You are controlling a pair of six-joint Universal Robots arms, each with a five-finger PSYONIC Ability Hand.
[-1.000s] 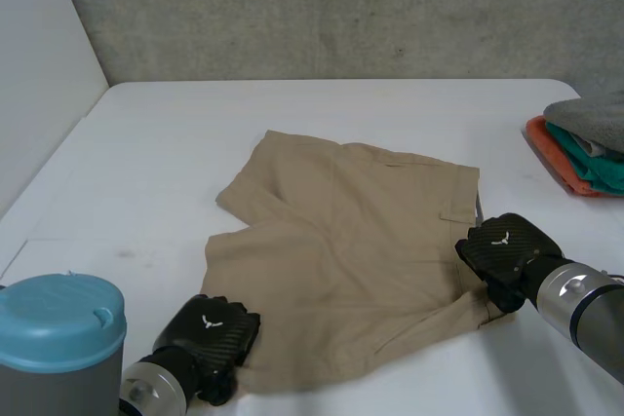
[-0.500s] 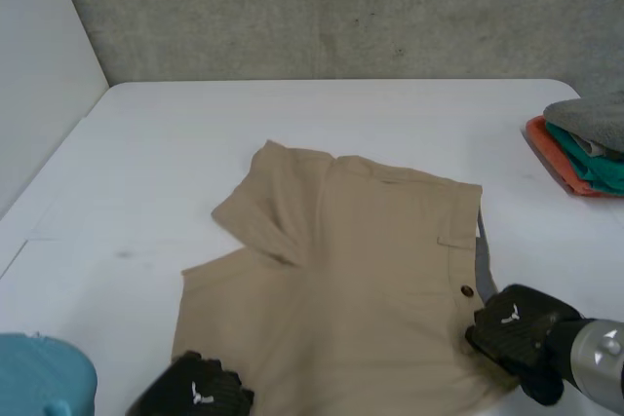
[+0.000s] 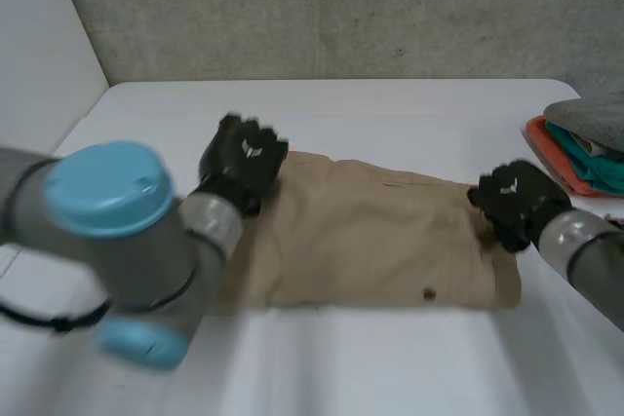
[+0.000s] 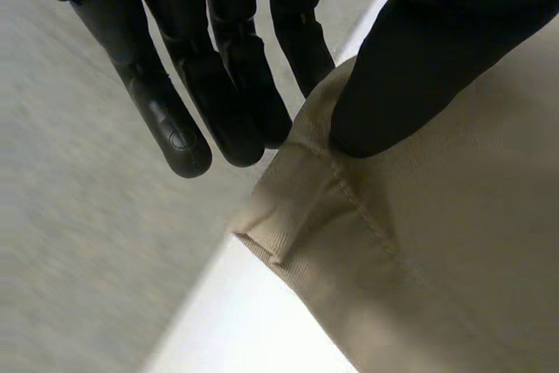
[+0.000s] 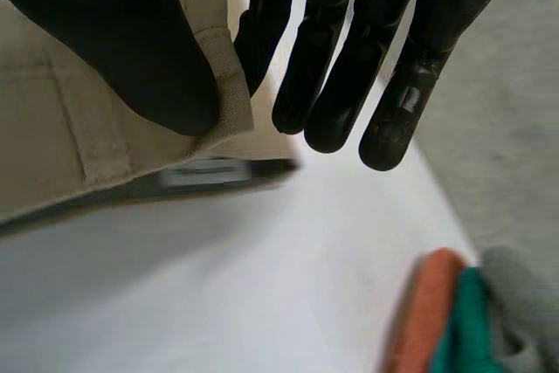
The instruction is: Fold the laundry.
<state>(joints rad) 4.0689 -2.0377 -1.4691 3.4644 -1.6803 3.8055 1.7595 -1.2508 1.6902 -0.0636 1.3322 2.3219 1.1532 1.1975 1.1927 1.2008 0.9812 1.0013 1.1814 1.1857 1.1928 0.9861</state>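
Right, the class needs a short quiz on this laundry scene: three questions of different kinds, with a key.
1. True or false: the left hand and the right hand each pinch a far corner of the tan shorts.
2. What lies at the right edge of the white table?
A. a pile of folded clothes
B. a laundry basket
C. a pair of shoes
3. Fill in: the top piece of that pile is ____ in colour.

Key: 1 true; 2 A; 3 grey.
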